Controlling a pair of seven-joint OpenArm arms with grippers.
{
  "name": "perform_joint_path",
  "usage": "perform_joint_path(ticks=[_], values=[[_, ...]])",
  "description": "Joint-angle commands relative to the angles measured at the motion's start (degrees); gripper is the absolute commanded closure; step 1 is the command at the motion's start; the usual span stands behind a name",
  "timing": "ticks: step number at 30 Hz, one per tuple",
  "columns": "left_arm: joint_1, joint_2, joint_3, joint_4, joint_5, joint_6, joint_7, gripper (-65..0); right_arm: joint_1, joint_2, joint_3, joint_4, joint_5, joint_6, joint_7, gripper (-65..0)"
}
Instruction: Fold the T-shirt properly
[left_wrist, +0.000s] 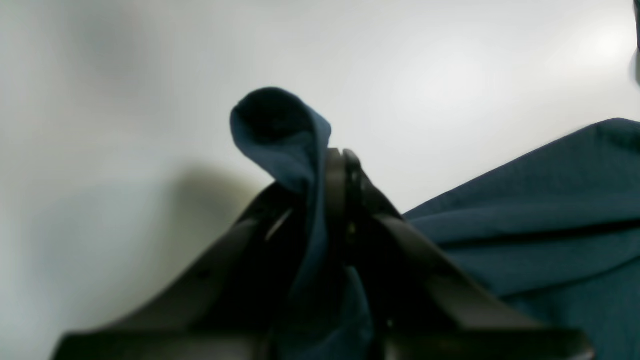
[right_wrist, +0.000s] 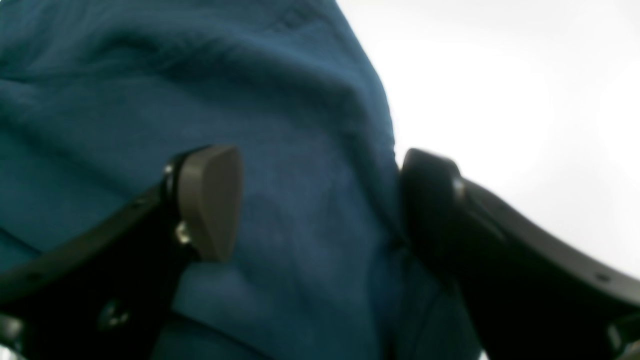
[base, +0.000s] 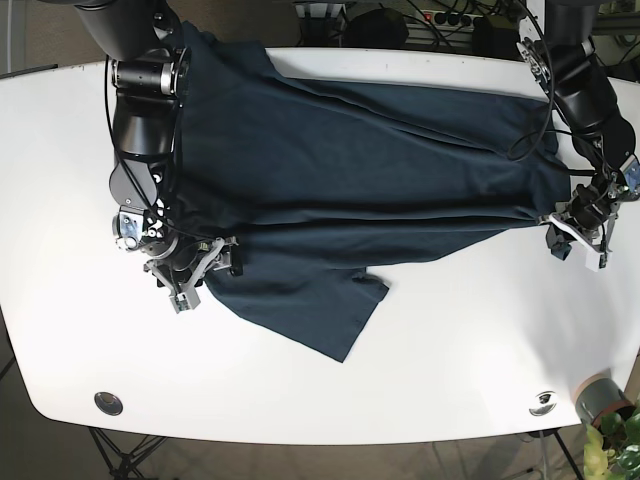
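T-shirt (base: 350, 150) spread across white table (base: 450, 340), sleeve at 6 o'clock; left gripper (left_wrist: 340, 165) at 3 o'clock edge, fingers pinched tight on a hem fold; right gripper (right_wrist: 320, 200) at 9 o'clock edge, fingers parted wide, fabric between them, not clamped.

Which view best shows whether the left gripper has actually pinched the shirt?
The left wrist view: the left gripper has its jaws closed, with a fold of the T-shirt pinched between them. The base view shows that gripper at the shirt's edge, too small to judge. The right wrist view doesn't show it.
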Motion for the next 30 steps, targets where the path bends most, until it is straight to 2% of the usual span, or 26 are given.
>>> perform_joint_path(ticks=[1,5,9,11,14,17,20,25,30], values=[[-1.42,-1.44,-0.12,1.03,-0.99,-0.19,-1.26,0.0,0.65,-1.22,-0.15,0.48,-0.68,0.35,-1.71,-47.2],[-1.42,-1.44,-0.12,1.03,-0.99,-0.19,-1.26,0.0,-0.23,-1.66,-0.24,0.39,-0.77,0.35,-1.71,-47.2],[-1.33,-1.44,-0.21,1.03,-0.99,-0.19,-1.26,0.0,-0.5,-1.75,-3.66,0.39,-0.68,-0.09,-1.53,-45.3],[-1.25,-1.44,-0.3,1.03,-0.99,-0.19,-1.26,0.0,-0.67,-1.66,-4.46,0.39,-0.59,-0.09,-1.27,-39.2],[-1.16,-1.44,-0.3,1.03,-0.99,-0.19,-1.26,0.0,-1.11,-1.66,-4.37,0.3,-0.59,-0.18,-0.92,-23.6],[-1.16,-1.44,-0.3,1.03,-0.99,-0.19,-1.26,0.0,-1.03,-1.49,-4.46,0.3,-0.68,-0.18,0.14,-11.3],[-1.25,-1.44,-0.3,1.03,-0.99,-0.19,-1.26,0.0,-0.94,-1.4,-4.46,0.3,-0.77,-0.26,0.23,-1.4],[-1.51,-1.44,-0.12,1.12,-0.99,-0.19,-1.26,0.0,-0.94,-0.35,-4.46,2.5,-0.77,-0.26,-0.21,-1.7],[-2.65,-1.44,-0.04,1.56,-0.99,-0.19,-1.26,0.0,-1.2,0.89,-4.28,9.71,-0.24,-0.26,-4.61,-1.7]])
